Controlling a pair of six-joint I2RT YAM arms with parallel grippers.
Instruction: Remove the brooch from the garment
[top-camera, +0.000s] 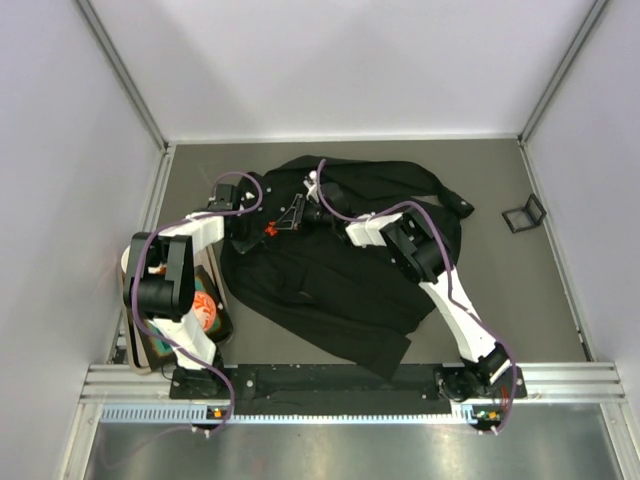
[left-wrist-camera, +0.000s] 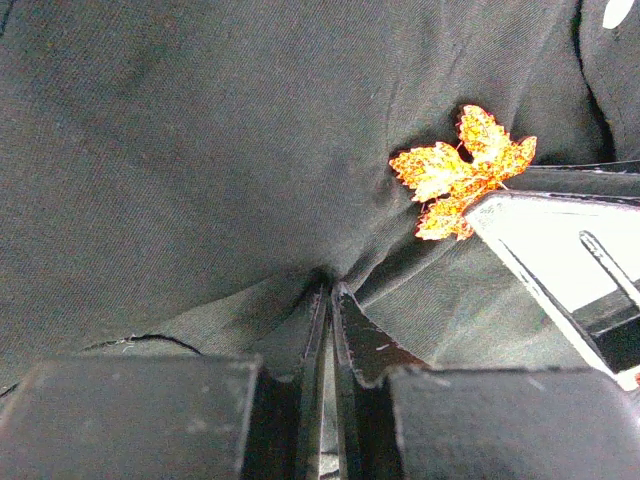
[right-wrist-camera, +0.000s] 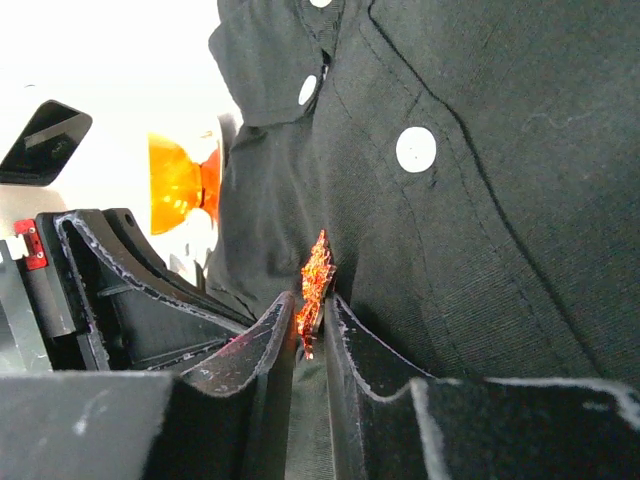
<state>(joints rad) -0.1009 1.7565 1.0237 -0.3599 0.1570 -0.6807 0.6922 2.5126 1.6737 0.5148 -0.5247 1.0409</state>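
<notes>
The garment (top-camera: 330, 280) is a black shirt with pale buttons, spread wrinkled across the table; it fills the left wrist view (left-wrist-camera: 200, 150) and the right of the right wrist view (right-wrist-camera: 500, 200). The brooch (top-camera: 270, 229) is a tiny red-orange maple leaf near the collar, seen face-on in the left wrist view (left-wrist-camera: 460, 170) and edge-on in the right wrist view (right-wrist-camera: 318, 275). My left gripper (left-wrist-camera: 330, 290) is shut on a pinched fold of fabric just below and left of the brooch (top-camera: 256, 222). My right gripper (right-wrist-camera: 313, 300) has its fingertips closed on the brooch's two faces (top-camera: 284, 222).
A small black stand (top-camera: 523, 214) sits at the far right. A container with a round orange patterned disc (top-camera: 205, 310) stands beside the left arm. White enclosure walls surround the table, and a metal rail (top-camera: 350, 380) runs along the near edge.
</notes>
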